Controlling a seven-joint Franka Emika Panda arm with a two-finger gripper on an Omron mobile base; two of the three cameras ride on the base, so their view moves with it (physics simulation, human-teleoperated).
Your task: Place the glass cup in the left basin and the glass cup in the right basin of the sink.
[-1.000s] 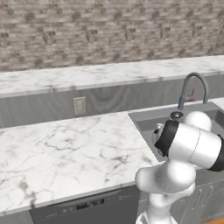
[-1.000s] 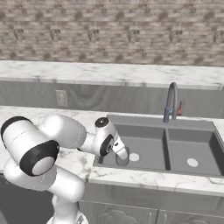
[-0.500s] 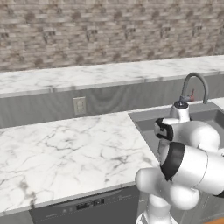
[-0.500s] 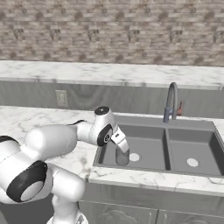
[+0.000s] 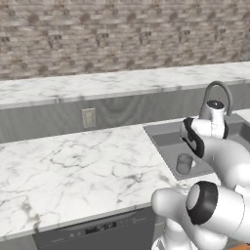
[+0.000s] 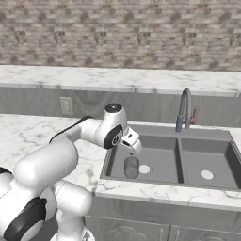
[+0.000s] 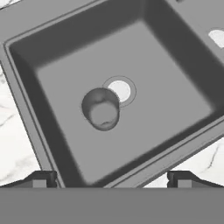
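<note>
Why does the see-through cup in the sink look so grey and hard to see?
In the hand view the clear glass cup takes on the dark grey sink's colour; in the right base view it sits in the shaded left basin, beside the pale round drain.

Glass cup (image 7: 101, 109) stands upright on the floor of the left basin, mouth up, translucent grey, just beside the pale round drain (image 7: 120, 90) (rim seems to overlap the drain's edge in the hand view). Same cup (image 6: 131, 167) (image 5: 184, 163) sits free, nothing touching it. Sink (image 6: 177, 147) is dark grey, double-basin, thin divider, right basin drain (image 6: 207, 174) pale, curved grey faucet (image 6: 185, 109) behind.
</note>
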